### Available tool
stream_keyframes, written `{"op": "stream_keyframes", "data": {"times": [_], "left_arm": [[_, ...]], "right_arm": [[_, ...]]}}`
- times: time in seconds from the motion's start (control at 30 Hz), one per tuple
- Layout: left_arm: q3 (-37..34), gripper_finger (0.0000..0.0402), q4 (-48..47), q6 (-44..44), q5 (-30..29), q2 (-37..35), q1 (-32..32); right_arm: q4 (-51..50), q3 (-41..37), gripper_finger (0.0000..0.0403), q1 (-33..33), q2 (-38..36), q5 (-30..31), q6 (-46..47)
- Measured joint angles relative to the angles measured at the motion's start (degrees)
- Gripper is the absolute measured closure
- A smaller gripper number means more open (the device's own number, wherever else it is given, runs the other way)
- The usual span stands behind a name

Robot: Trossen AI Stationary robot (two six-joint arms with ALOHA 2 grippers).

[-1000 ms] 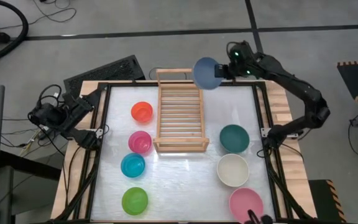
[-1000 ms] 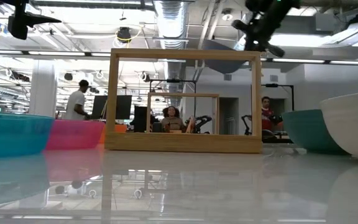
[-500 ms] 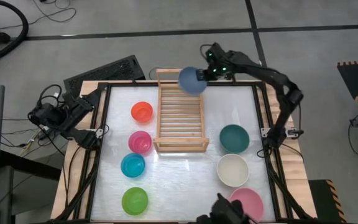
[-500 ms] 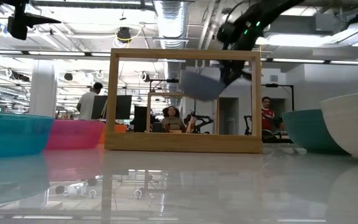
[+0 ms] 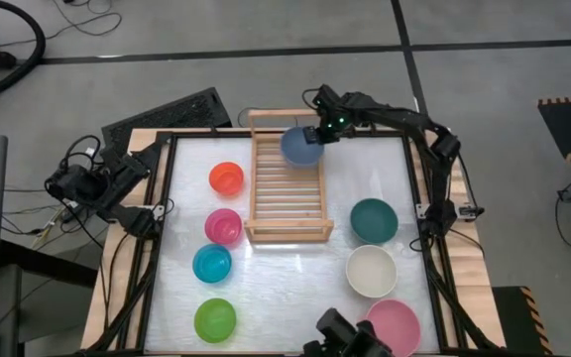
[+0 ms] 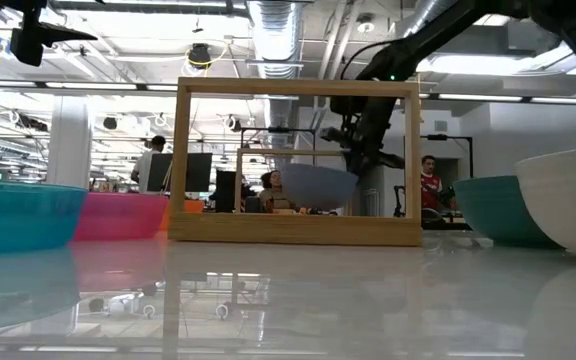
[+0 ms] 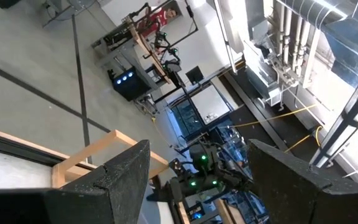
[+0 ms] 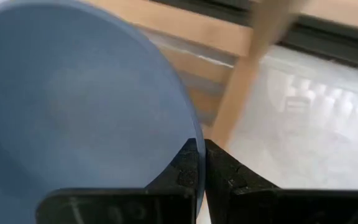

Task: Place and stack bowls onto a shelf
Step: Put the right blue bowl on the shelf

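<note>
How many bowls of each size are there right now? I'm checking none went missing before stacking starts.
Larger bowls: 4 – grey-blue held by the right gripper over the shelf, dark teal, cream-white, light pink.
Smaller bowls: 4 – orange-red, magenta, cyan, lime green.
Total: 8 bowls.

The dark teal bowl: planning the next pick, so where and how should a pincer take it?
Likely by the rim, from above. The dark teal bowl sits upright and open, apart from the cream-white bowl; one finger inside the thin wall, one outside, as the right pincer holds the grey-blue bowl.
</note>
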Motion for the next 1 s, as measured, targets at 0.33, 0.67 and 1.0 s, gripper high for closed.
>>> {"op": "stream_keyframes", "data": {"times": [0.33,0.67,1.0], "left_arm": [[0.0,0.0150,-0.3,0.0,-2.1,0.0,0.0],[0.0,0.0150,-1.0,0.0,-3.0,0.0,0.0],[0.0,0.0150,-1.2,0.0,-3.0,0.0,0.0]], "right_arm": [[1.1,0.0,0.0370,-1.7,0.6,1.9,-0.1],[2.6,-0.1,0.0366,-1.3,0.9,2.0,0.6],[1.4,-0.1,0.0366,0.9,0.9,0.6,0.4]]}}
